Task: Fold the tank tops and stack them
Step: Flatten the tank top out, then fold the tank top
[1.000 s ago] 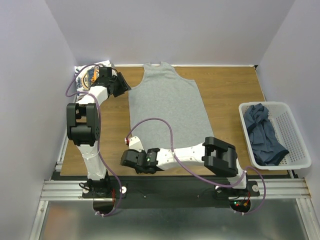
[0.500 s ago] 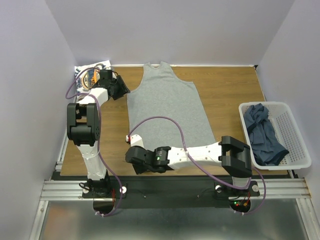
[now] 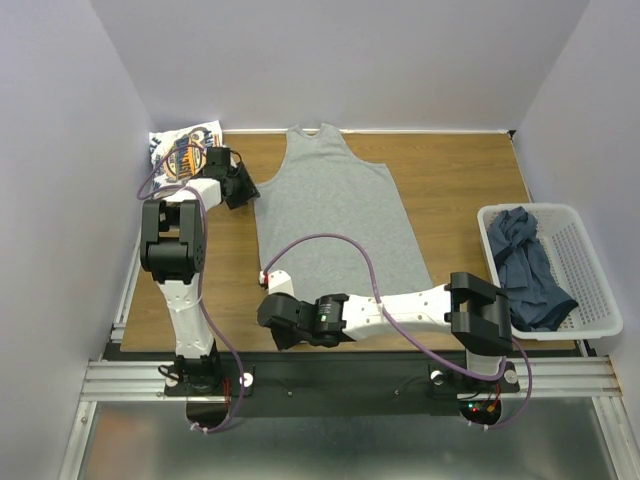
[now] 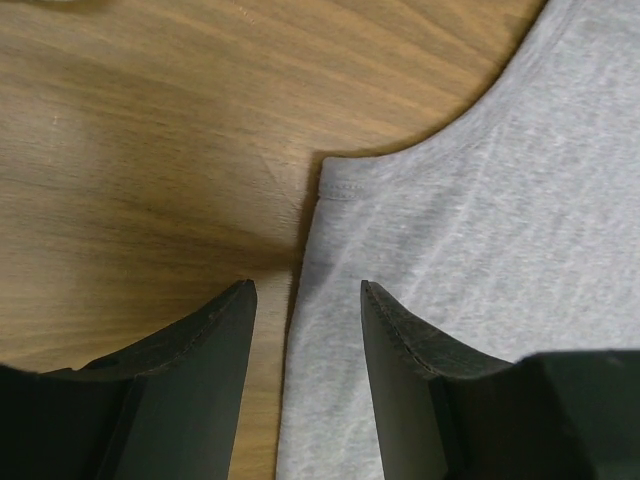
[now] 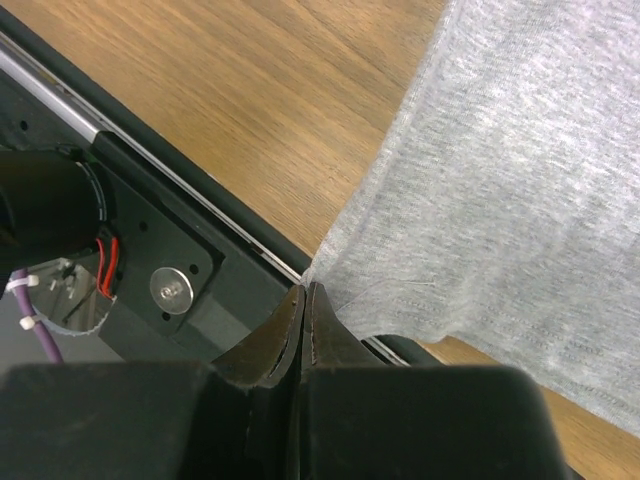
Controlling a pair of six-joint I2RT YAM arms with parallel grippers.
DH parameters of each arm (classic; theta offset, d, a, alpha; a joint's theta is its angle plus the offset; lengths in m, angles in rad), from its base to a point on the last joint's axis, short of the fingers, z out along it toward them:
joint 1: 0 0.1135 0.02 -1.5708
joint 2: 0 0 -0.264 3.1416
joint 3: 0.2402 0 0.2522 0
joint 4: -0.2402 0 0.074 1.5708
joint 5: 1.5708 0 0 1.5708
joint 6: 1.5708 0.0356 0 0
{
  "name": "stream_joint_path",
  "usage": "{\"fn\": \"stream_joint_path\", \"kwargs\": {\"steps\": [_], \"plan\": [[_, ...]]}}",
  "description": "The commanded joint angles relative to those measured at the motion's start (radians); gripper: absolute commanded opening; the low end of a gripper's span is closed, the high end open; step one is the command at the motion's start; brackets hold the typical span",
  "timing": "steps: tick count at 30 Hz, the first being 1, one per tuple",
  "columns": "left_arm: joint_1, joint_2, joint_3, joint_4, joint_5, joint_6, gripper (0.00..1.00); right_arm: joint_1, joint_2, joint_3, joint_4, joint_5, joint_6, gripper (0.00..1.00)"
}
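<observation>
**Pincers at the grey top's left side**

Right pincer (image 5: 305,292) has its two fingers pressed tight together, nipping the near-left hem corner of the grey tank top (image 3: 335,215). That corner is held a little above the near edge of the tabletop (image 3: 460,190), right by the black base rail (image 5: 200,250). Left pincer (image 4: 305,290) stands open with nothing gripped. Its fingers sit either side of the top's left side edge, just below the armhole corner. The grey tank top lies spread flat in the middle of the tabletop, neck toward the far wall. A white printed tank top (image 3: 178,147) lies in the far-left corner, just behind the left arm's wrist. At the right edge, a white mesh basket (image 3: 585,255) holds dark slate-blue tank tops (image 3: 525,265).
</observation>
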Motion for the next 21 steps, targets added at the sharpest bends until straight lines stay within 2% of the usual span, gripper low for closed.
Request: {"fn": "stream_joint_path", "kwargs": {"steps": [1,6,13,19,20,21], "plan": [[-0.016,0.014,0.05,0.019,-0.013,0.019,0.56,0.009,-0.06,-0.011,0.036,-0.006,0.019,0.0],[-0.03,0.045,0.077,0.016,-0.048,0.017,0.55,0.01,-0.075,-0.025,0.036,-0.001,0.027,0.0],[-0.042,0.059,0.075,-0.001,-0.11,0.0,0.43,0.009,-0.097,-0.042,0.036,0.003,0.035,0.01],[-0.042,0.053,0.069,0.007,-0.133,-0.013,0.2,0.009,-0.092,-0.047,0.039,-0.004,0.035,0.0],[-0.042,0.048,0.069,0.007,-0.142,-0.015,0.12,0.009,-0.091,-0.045,0.04,-0.014,0.035,0.0],[-0.042,0.042,0.069,0.009,-0.146,-0.018,0.09,0.009,-0.089,-0.045,0.044,-0.02,0.032,0.0]]}}
